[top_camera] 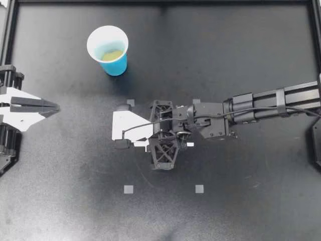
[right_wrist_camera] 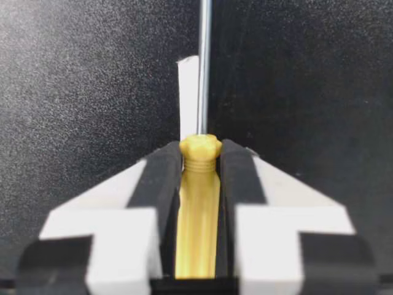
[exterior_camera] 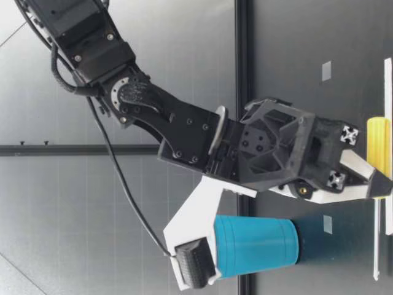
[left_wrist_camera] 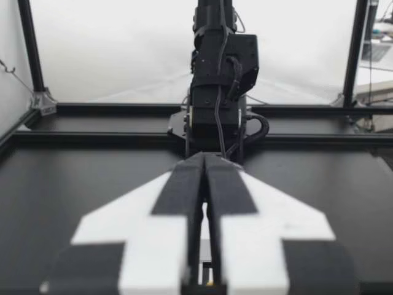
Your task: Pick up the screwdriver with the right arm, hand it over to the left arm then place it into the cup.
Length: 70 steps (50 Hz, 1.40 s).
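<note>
Table [top_camera: 251, 201], screwdriver [right_wrist_camera: 198, 203] shaft beyond right hand [top_camera: 165, 136]

Parts hidden from us
From above, our right claw [top_camera: 161, 135] hides the handle of the screwdriver [right_wrist_camera: 198, 203]; in the right wrist view its shaft runs off the edge, tip unseen. From the low camera, a white bracket [exterior_camera: 193, 224] on the arm masks the mouth of the cup [exterior_camera: 255, 246], and a pale strip [exterior_camera: 388, 147] on the bench [exterior_camera: 307, 37], perhaps tape, is cut off.

table [top_camera: 251, 211]: black | square markers [top_camera: 129, 189]: grey | frame rail [left_wrist_camera: 92, 110]: black
</note>
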Each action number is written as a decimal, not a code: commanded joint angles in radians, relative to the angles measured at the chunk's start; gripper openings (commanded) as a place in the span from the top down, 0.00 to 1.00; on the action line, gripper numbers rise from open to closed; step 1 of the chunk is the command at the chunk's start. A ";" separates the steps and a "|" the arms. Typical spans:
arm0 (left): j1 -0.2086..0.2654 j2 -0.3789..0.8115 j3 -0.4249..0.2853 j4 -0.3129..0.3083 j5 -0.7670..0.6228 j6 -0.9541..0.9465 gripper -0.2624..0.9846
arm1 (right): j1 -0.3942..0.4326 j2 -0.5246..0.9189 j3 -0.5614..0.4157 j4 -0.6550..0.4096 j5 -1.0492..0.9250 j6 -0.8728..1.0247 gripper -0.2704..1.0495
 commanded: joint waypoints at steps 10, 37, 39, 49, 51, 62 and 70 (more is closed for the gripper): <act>0.002 0.021 -0.011 -0.002 -0.014 -0.002 0.70 | 0.008 -0.061 -0.008 0.003 -0.008 0.006 0.78; 0.000 0.284 -0.048 -0.017 -0.198 -0.009 0.28 | 0.021 -0.417 0.385 0.005 -0.617 0.190 0.78; 0.002 0.305 -0.057 -0.018 -0.209 -0.015 0.27 | 0.021 -0.439 0.423 0.005 -0.693 0.196 0.78; 0.002 0.423 -0.106 -0.012 -0.279 -0.078 0.26 | 0.018 -0.485 0.538 0.008 -1.017 0.195 0.78; 0.002 0.446 -0.112 -0.011 -0.298 -0.089 0.26 | 0.015 -0.482 0.543 0.008 -1.049 0.193 0.78; -0.003 0.558 -0.164 0.031 -0.402 -0.172 0.26 | -0.005 -0.456 0.515 0.008 -1.126 0.161 0.78; -0.003 0.621 -0.198 0.035 -0.449 -0.183 0.26 | -0.005 -0.439 0.476 0.006 -1.131 0.124 0.78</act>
